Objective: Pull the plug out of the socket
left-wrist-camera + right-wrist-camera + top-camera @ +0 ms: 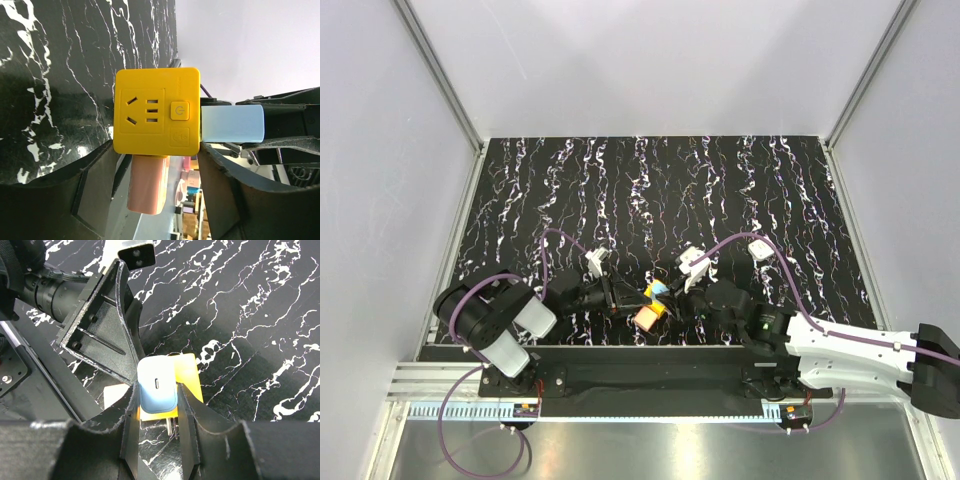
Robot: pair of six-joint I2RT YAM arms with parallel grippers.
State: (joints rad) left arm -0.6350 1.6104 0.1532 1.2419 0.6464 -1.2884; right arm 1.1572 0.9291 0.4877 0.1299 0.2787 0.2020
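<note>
The yellow cube socket (156, 111) is held just above the black marbled mat, between the fingers of my left gripper (156, 150), which is shut on it. A pale blue plug (232, 123) sits flush against its right face. A pink plug (147, 182) sticks out of another face. My right gripper (156, 400) is shut on the blue plug (156, 385), with the socket (187, 375) behind it. In the top view both grippers, the left (642, 300) and the right (672, 292), meet at the socket (658, 306) near the mat's front middle.
The black marbled mat (650, 200) covers the table inside white enclosure walls. An aluminium rail (620, 410) runs along the near edge by the arm bases. Purple cables (560, 240) loop above both wrists.
</note>
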